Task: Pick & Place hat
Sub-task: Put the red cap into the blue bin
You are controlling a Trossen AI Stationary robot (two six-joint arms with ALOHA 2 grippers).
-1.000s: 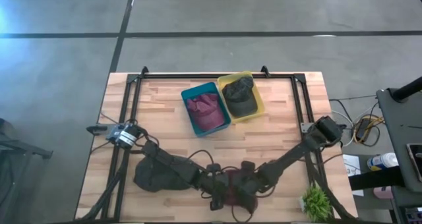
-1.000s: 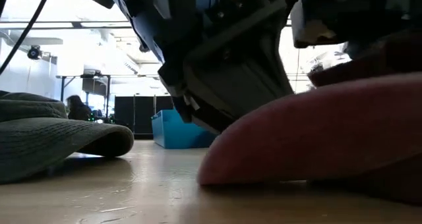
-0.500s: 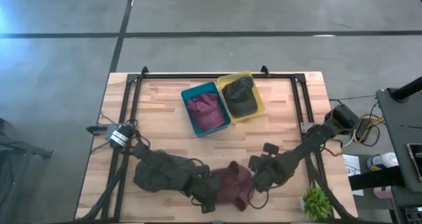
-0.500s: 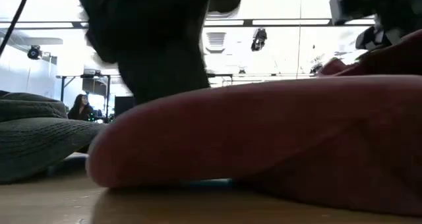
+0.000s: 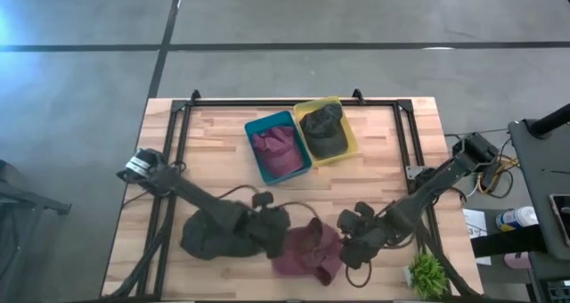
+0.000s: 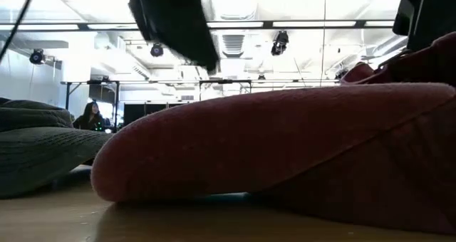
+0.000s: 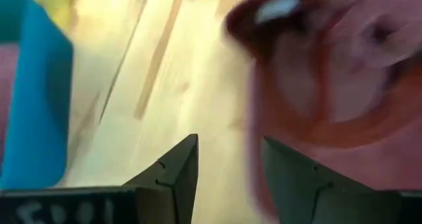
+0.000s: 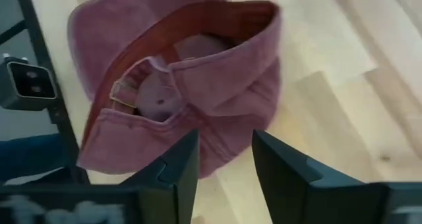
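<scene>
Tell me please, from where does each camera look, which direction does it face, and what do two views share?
High view: above the table, facing down; both arms, left gripper, right gripper.
Low view: at table-top height, facing the room; an arm overhead.
Left wrist view: on the left arm, facing the table; two open fingers.
Right wrist view: on the right arm, facing the table; two open fingers.
Shared: the maroon cap.

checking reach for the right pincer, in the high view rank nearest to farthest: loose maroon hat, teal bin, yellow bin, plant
From the right pincer:
1. maroon hat, just beside it, front edge
2. plant, front right corner
3. yellow bin and teal bin, back centre: too close to call
</scene>
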